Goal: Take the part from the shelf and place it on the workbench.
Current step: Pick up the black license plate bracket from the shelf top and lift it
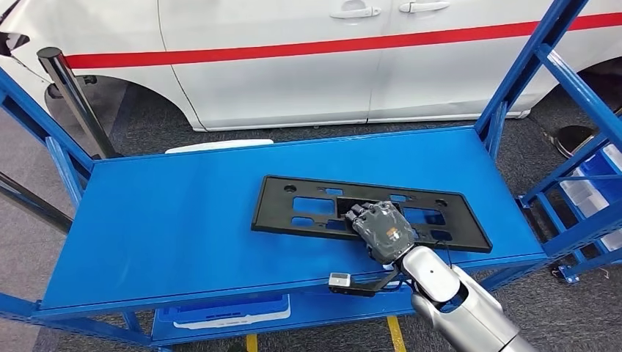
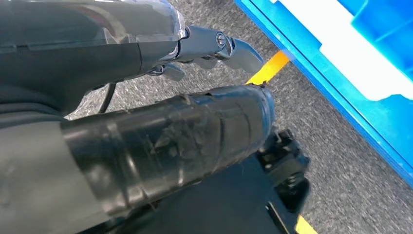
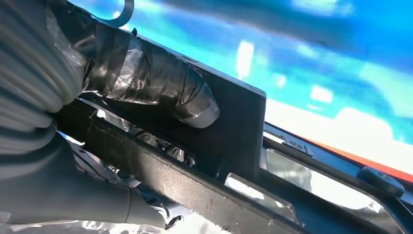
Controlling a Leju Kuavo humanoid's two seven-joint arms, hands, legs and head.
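Part [image 1: 308, 213]: black, flat, long plastic plate with rectangular cut-outs and small round holes, held tilted above blue shelf [image 1: 183, 227]. From head view, right hand [image 1: 381, 229] laid over near long edge of part, fingers curled into a central cut-out, gripping it. White car [image 1: 293, 59] with red stripe beyond hand, past the shelf's far edge; blue uprights [image 1: 528, 59] to its right, dark post [image 1: 73, 95] far to its left. Blue bin [image 1: 220, 312] on lower level, below and left of hand. No readable writing.

Left wrist view: left hand [image 2: 165, 146] hanging over grey carpet [image 2: 341, 185], taped thumb forward, fingers mostly hidden; open and empty. Yellow floor line [image 2: 270, 66] and blue bin [image 2: 370, 44] beyond it.

Right wrist view: taped thumb [image 3: 160, 87] pressed on part [image 3: 234, 131], fingers beneath its edge, blue shelf behind.
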